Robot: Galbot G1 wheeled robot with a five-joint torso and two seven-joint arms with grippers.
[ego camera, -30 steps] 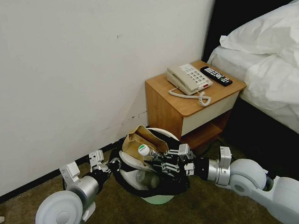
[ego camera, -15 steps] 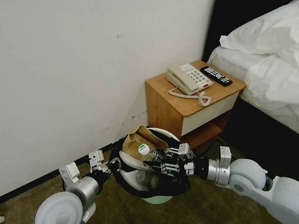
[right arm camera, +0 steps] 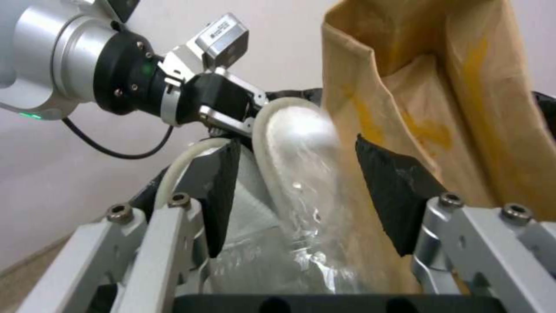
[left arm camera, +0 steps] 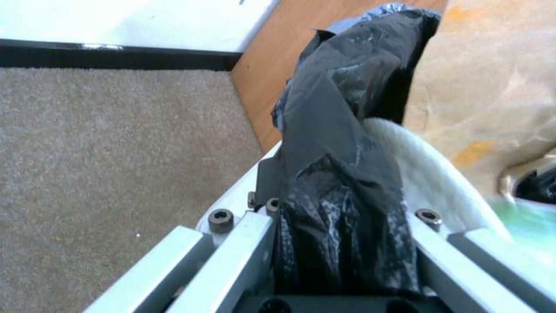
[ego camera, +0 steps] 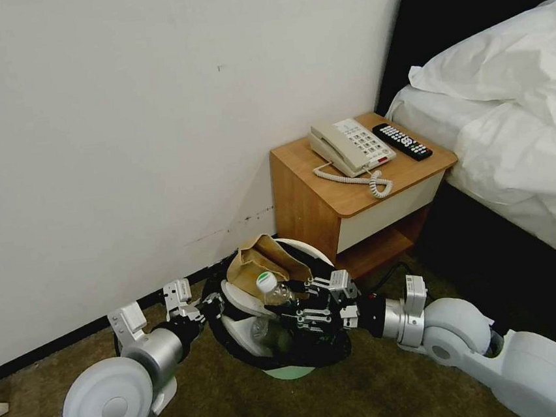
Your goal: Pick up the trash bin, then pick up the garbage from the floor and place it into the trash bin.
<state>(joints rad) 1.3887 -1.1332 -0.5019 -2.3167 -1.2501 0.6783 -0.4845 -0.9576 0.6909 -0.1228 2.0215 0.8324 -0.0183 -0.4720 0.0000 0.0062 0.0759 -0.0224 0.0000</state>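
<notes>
Since the earlier frames, the right gripper [ego camera: 288,312] had stayed in about the same place over the bin's mouth, and the plastic bottle [ego camera: 274,291] had hardly moved, its green-and-white cap still beside the brown paper bag [ego camera: 257,263]. Its fingers [right arm camera: 399,191] stood apart with the clear bottle [right arm camera: 301,204] lying between the black pads; whether the pads pressed on the bottle could not be determined from the right wrist view. Just beyond the fingertips a white slipper [ego camera: 237,297] leaned inside the bin, and the paper bag stood upright against the far side.

The left gripper [ego camera: 212,304] was clamped on the rim of the trash bin [ego camera: 293,371], its fingers [left arm camera: 237,261] closed on the bunched black liner bag [left arm camera: 342,182] folded over the edge. In the right wrist view the same gripper [right arm camera: 232,115] was seen at the rim opposite.

The bin, white with a glossy black liner, was between the two arms above the brown carpet [ego camera: 231,403], near the wall and just in front of a wooden nightstand [ego camera: 330,203]. A beige telephone [ego camera: 350,146] and a black remote control [ego camera: 402,141] lay on the nightstand top, beside the bed [ego camera: 520,133].
</notes>
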